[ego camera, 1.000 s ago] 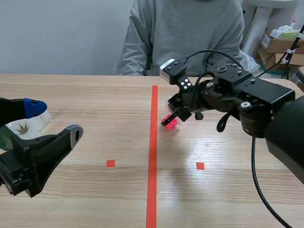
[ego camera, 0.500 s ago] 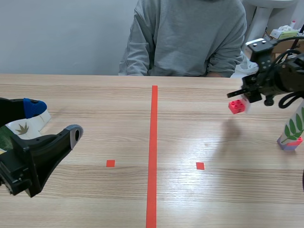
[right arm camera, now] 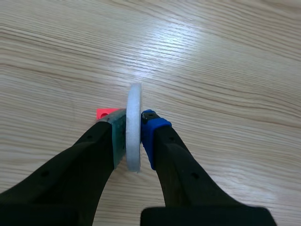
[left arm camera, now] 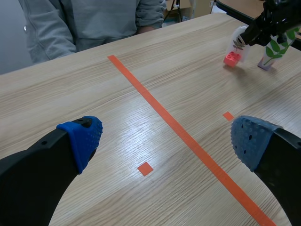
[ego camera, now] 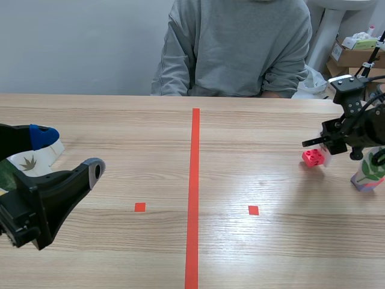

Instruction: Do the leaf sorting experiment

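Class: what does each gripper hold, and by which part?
The right gripper grips a white card by its two flat faces, away from the red block at its end. The left gripper is open, holding nothing.

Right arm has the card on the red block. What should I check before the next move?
1. Right tool shut on the white card: ok.
2. Red block under the card resting on the table: ok.
3. Block apart from the green leaf card: ok.
4. Left tool open, holding nothing: ok.
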Controlling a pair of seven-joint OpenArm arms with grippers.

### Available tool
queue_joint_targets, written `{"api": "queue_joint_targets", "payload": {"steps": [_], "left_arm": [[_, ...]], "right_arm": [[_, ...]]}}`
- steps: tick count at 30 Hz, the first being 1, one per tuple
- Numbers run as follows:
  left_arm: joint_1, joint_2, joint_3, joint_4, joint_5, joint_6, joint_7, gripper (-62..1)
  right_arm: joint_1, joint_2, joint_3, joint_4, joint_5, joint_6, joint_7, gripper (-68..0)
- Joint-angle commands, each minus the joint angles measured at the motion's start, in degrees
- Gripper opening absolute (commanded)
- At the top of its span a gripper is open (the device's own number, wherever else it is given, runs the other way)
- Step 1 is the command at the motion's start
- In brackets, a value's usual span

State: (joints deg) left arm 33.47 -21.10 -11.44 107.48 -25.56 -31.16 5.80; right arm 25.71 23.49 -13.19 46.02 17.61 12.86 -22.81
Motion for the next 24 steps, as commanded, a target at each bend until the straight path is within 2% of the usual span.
{"api": "queue_joint_targets", "payload": {"steps": [1,9,12,22,24], "left_arm": [[-0.04,0.42,-0.22,0.92,-0.76,0.13,-0.81,-2.4],[-0.17,0.42,-0.22,0.92,-0.76,0.11,-0.81,-2.4],[-0.17,0.42,-0.22,0.92,-0.76,0.11,-0.81,-2.4],[-0.17,0.42,-0.22,0.92,-0.76,0.11,-0.81,-2.4],[-0.17,0.42,-0.22,0.92,-0.76,0.11,-0.79,-2.4]], "right_arm": [[1.4,0.63,0.13,1.18,0.48,-0.02,0.42,-66.0],[0.74,0.63,0.13,1.18,0.96,-0.02,0.22,-65.9],[0.76,0.61,0.13,1.18,0.96,-0.02,0.22,-62.5],[0.79,0.61,0.13,1.18,0.81,-0.02,0.37,-41.5],[0.79,0.61,0.13,1.18,0.39,-0.02,0.7,-34.6]]}}
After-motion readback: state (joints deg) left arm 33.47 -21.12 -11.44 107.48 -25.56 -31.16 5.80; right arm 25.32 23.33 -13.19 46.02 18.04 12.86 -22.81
